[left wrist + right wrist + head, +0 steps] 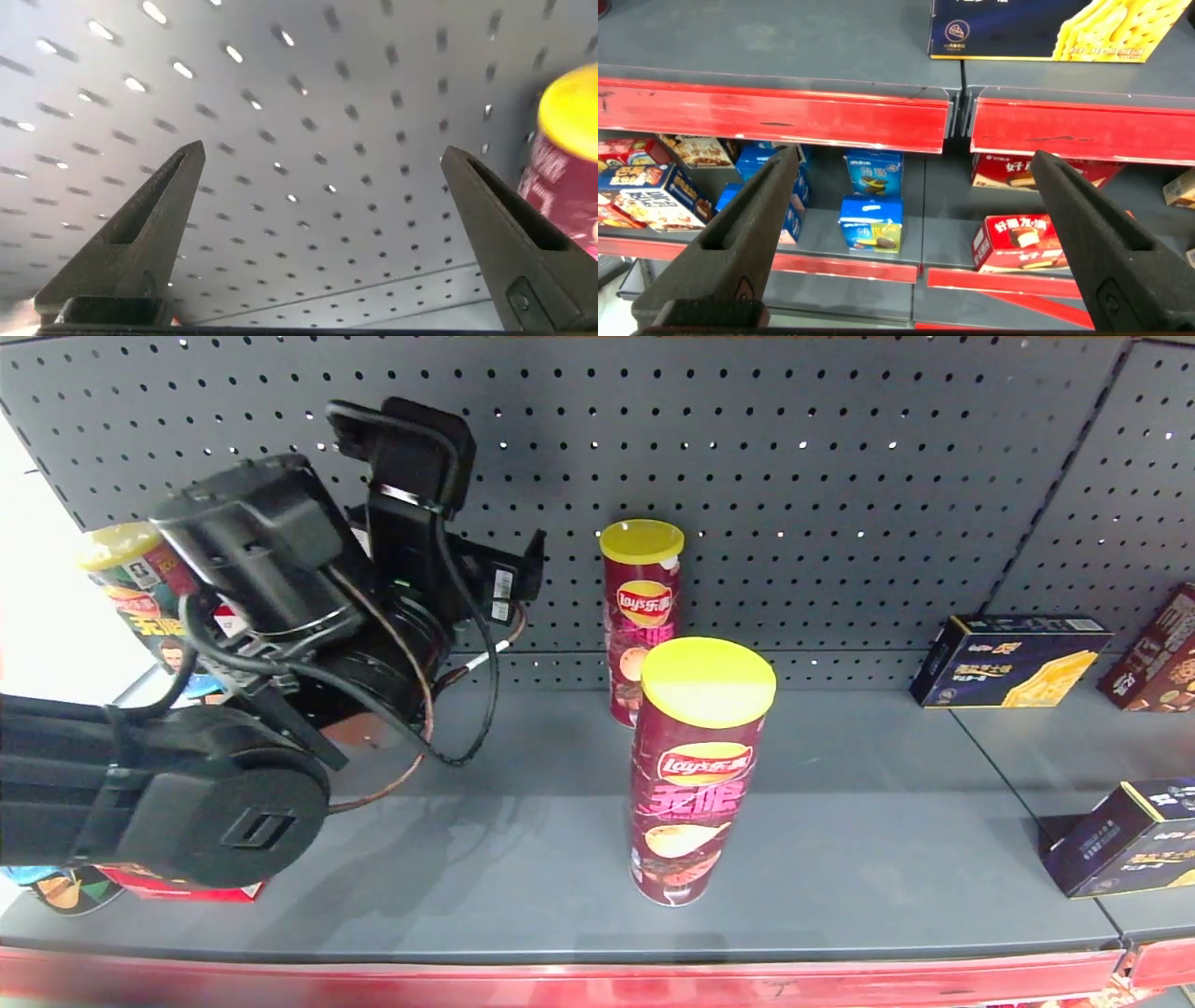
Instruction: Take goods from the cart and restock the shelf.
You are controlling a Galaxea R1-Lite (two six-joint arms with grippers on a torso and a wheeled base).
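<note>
Currently the left gripper [322, 149] gapes empty near the shelf's [840, 821] back edge; the right gripper [915, 154] gapes empty too; a chip can [702, 775] stands mid-shelf.

The front chips can [695, 784] at frame centre is showing a glossy printed wrap under a smooth matt yellow plastic lid [708, 679], the shelf deck [840, 840] and pegboard back panel [840, 476] are looking like matt grey painted metal, and the red edge strip [560, 985] along the bottom is gleaming like glossy plastic.
</note>
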